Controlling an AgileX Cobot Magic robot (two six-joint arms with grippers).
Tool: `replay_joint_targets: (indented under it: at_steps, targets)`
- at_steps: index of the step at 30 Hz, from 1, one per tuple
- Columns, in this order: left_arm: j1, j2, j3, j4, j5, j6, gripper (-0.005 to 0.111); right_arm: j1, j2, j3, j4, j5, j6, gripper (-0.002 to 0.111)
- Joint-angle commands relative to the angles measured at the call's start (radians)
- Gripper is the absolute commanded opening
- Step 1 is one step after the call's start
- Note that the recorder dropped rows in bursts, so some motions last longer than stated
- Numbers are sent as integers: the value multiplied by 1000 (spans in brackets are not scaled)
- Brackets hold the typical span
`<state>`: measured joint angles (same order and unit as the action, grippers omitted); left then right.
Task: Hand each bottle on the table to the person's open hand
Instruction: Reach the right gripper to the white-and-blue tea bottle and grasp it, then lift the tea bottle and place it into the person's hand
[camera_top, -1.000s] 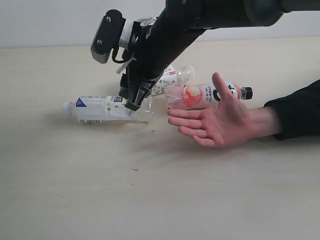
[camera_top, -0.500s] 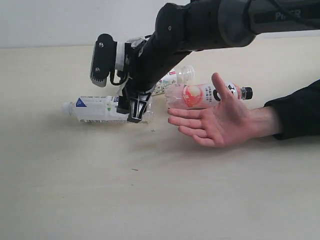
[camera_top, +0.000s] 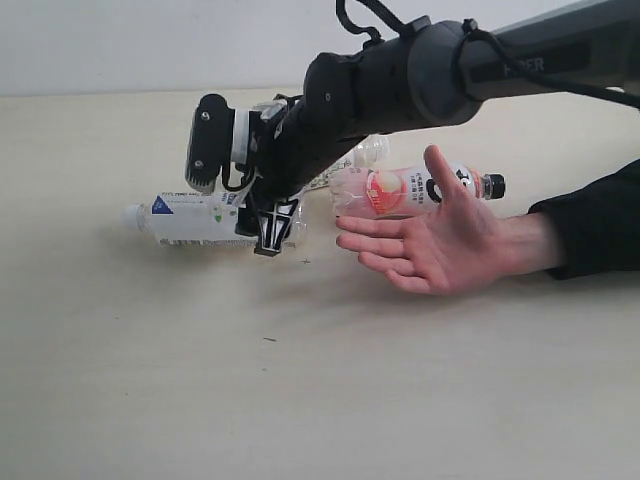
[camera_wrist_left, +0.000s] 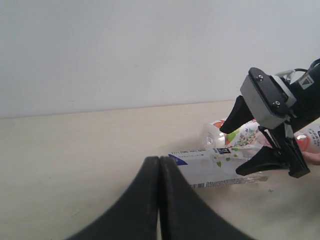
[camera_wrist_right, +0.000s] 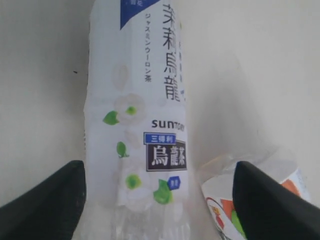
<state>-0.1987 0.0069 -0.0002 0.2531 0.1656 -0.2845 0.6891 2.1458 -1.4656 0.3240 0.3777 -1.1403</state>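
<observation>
Straddling the white-blue bottle, right gripper partly hides its base.

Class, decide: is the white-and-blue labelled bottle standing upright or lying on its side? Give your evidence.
Lying on its side. The white-and-blue bottle stretches lengthwise along the table, its white cap pointing sideways.

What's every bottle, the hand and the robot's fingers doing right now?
White-blue bottle: lying on its side, capped, not gripped.
Pink-peach bottle: lying on its side, black cap on.
Fruit-label bottle: lying down, mostly hidden.
Person's hand: open, palm up, empty.
Right fingers: open, straddling white-blue bottle.
Left fingers: shut, empty.
</observation>
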Motion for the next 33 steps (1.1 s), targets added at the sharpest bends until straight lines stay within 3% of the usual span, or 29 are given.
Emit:
replay_joint_targets:
  at_steps: [1,16,22,29,33]
  targets:
    - [0,-6,0,0,-2,-7,0,4,33,-8,-8,-3,-11,76]
    - [0,-6,0,0,-2,-7,0,4,52,-8,-11,39,-37,72]
    - [0,-6,0,0,-2,-7,0,4,52,-8,-11,51,-37,43]
    - [0,-6,0,0,-2,-7,0,9,21,-8,-11,70,-37,1]
    - [0,-6,0,0,-2,-7,0,23,-71,-8,16,91,20,0]
